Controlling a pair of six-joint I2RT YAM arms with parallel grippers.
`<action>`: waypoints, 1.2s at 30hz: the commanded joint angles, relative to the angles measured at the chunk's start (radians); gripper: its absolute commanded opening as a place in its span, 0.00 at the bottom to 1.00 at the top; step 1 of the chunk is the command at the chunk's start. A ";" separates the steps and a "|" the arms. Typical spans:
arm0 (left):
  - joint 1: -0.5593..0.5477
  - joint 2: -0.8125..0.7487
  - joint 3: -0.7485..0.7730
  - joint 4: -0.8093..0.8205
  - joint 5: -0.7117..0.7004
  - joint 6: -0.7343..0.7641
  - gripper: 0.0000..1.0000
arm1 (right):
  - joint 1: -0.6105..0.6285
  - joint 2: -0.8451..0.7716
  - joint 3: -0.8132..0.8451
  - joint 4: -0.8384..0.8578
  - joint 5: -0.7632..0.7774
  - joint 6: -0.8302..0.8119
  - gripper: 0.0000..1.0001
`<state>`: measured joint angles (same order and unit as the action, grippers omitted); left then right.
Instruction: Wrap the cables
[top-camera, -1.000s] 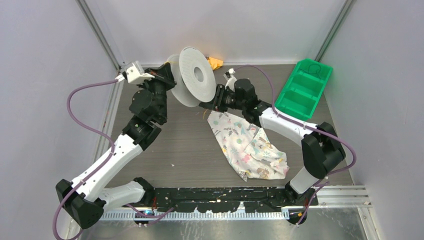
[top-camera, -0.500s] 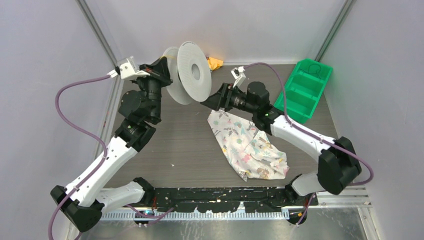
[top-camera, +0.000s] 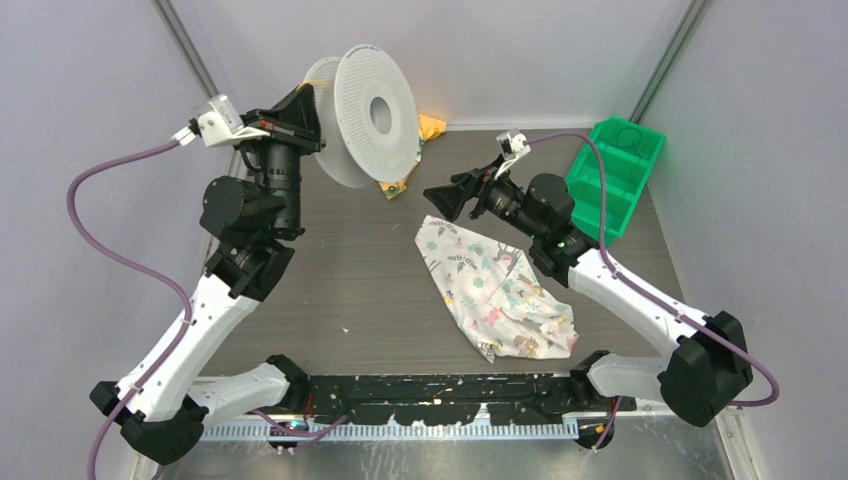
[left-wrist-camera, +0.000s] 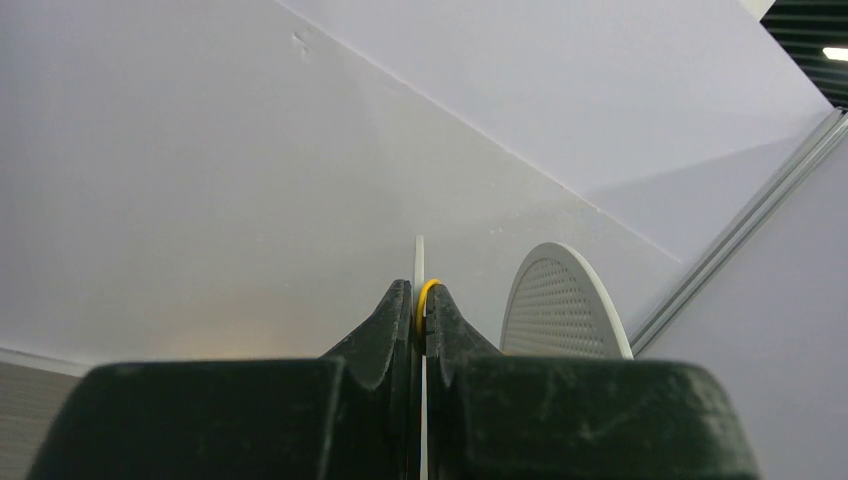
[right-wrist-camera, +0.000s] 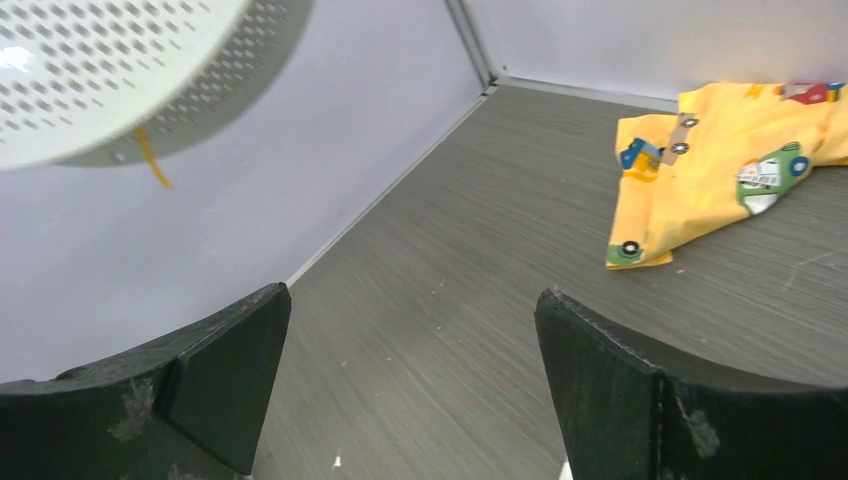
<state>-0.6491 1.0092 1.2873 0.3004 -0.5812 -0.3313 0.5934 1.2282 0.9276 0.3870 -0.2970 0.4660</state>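
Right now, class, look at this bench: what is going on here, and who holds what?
The left pincer is clamped on one rim of the white spool, holding it in the air near the back wall. A short end of yellow cord hangs from the spool. The right pincer is open and empty, facing the spool without touching it.

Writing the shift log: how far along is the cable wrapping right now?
Looks nearly done: cable shows only at the spool. In hand: the left tool is shut on the raised spool's rim. Left: a short cable end dangles under the spool; the right tool is open, empty, apart from it.
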 joint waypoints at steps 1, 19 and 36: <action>-0.005 -0.022 0.077 0.131 -0.004 -0.002 0.01 | -0.004 -0.035 -0.015 0.113 0.080 -0.065 0.98; -0.006 -0.012 0.150 0.117 -0.031 -0.031 0.01 | 0.001 0.282 0.060 0.877 -0.124 0.185 0.83; -0.005 -0.014 0.135 0.124 -0.031 -0.020 0.01 | 0.093 0.340 0.189 0.824 -0.143 0.180 0.85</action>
<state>-0.6525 1.0103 1.3865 0.3023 -0.6025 -0.3328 0.6670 1.5589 1.0702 1.1656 -0.4332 0.6403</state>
